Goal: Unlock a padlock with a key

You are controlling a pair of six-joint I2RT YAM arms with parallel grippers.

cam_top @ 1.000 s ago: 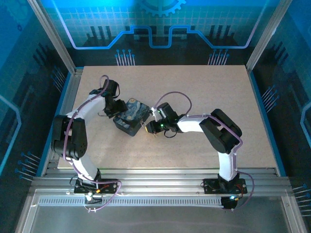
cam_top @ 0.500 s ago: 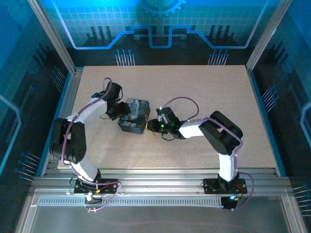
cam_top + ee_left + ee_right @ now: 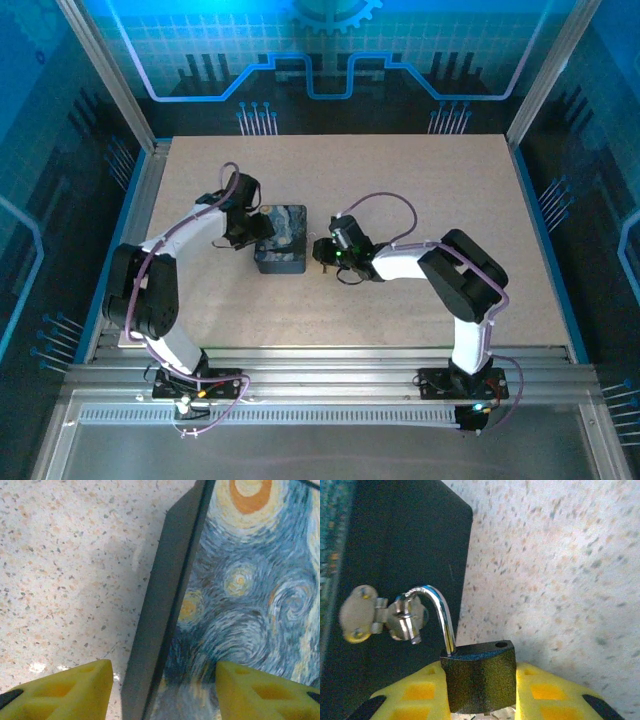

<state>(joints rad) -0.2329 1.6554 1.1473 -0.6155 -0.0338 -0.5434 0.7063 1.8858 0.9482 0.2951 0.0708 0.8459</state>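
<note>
On the pale speckled tabletop (image 3: 420,190) I see the dark blue swirl-painted rectangular box (image 3: 281,252). My left gripper (image 3: 162,695) is spread wide over the box's left top edge and holds nothing. My right gripper (image 3: 480,700) is clenched on the small dark-bodied padlock (image 3: 479,675) at the box's right side. Its chrome shackle (image 3: 440,610), free end out, hooks through the box's metal hasp loop (image 3: 407,620). The padlock's base is just in view.

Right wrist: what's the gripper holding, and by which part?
The padlock, clamped by its dark body between the yellow fingers of the right gripper. Its shackle sticks out free, hooked through the latch on the box.
</note>
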